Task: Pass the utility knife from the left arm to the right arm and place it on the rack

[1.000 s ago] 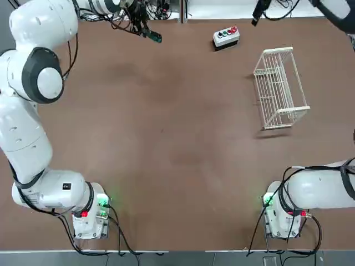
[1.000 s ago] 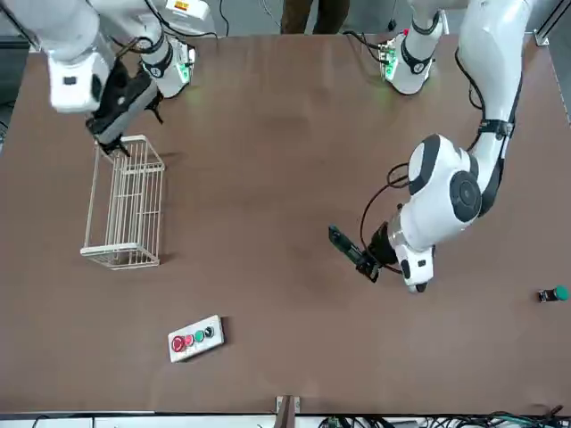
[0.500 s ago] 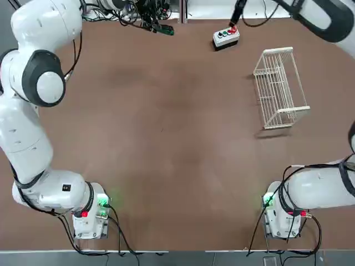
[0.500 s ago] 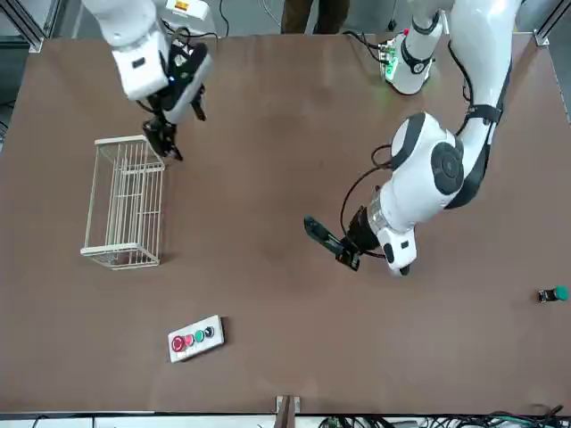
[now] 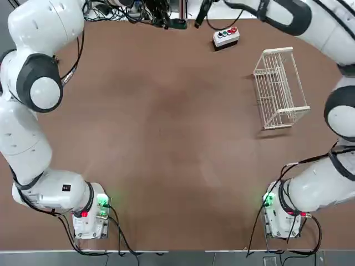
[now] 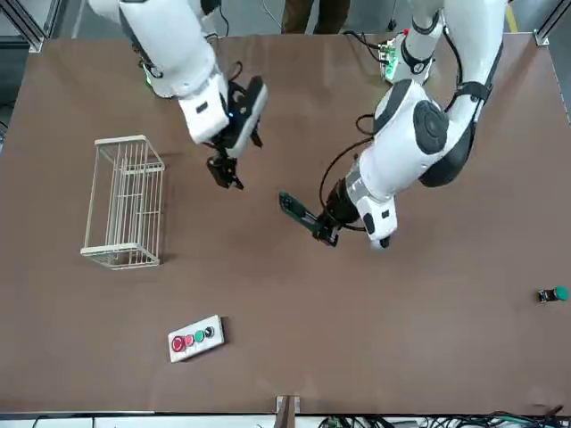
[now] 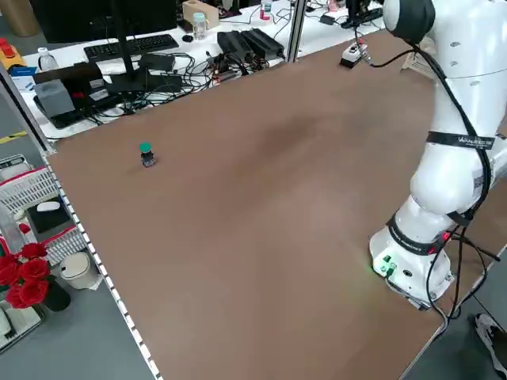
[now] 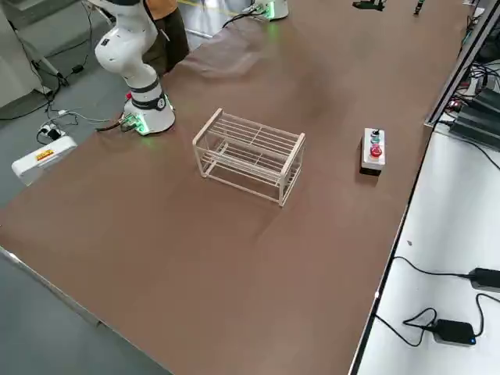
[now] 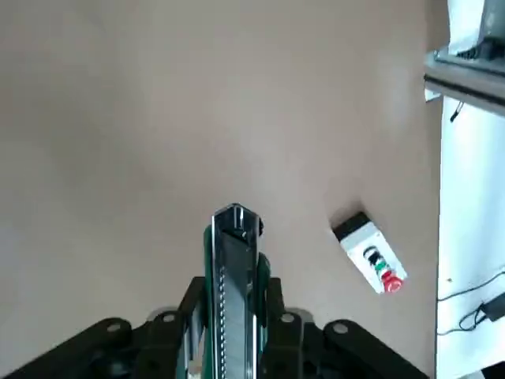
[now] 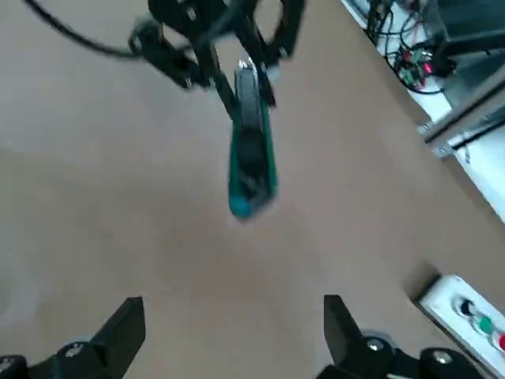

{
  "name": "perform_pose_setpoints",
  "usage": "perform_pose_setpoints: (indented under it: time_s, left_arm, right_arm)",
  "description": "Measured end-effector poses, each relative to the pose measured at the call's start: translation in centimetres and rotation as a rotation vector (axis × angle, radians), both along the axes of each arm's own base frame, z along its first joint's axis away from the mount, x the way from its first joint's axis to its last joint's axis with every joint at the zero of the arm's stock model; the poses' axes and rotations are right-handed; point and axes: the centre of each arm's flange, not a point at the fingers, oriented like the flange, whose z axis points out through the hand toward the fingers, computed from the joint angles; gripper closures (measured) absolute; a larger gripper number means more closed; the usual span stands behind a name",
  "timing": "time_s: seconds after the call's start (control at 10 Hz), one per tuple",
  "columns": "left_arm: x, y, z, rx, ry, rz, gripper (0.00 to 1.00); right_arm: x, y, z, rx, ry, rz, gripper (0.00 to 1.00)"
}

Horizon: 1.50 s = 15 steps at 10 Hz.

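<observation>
Dark and slim, the knife was pinched between the left gripper's fingers, over the table; the right gripper hung near it, fingers spread, holding nothing. White wire made up the rack, on the table, with the button box apart from it

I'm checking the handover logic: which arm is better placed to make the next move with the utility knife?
Probably the right: the left gripper is shut on the utility knife, extended toward the right gripper, which stands open and empty nearby, over the table's middle.
</observation>
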Motion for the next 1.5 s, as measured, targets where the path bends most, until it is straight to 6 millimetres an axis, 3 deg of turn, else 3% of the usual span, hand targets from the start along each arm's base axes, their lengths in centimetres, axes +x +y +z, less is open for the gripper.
perform_pose_setpoints:
  time_s: [0.3,0.8,1.5]
  left_arm:
    - [-0.9,-1.2,0.3,-0.01,0.001,-0.022,0.66]
    - [-1.4,-1.6,1.0,-0.032,0.022,-0.028,0.66]
    - [-1.8,-1.7,0.7,-0.026,0.069,-0.04,0.66]
  right_arm:
    - [-0.3,3.1,-0.4,0.013,0.007,-0.03,0.0]
    - [0.9,6.1,-5.2,-0.064,-0.081,0.001,0.0]
    - [1.4,6.3,-5.3,-0.064,-0.105,-0.002,0.02]
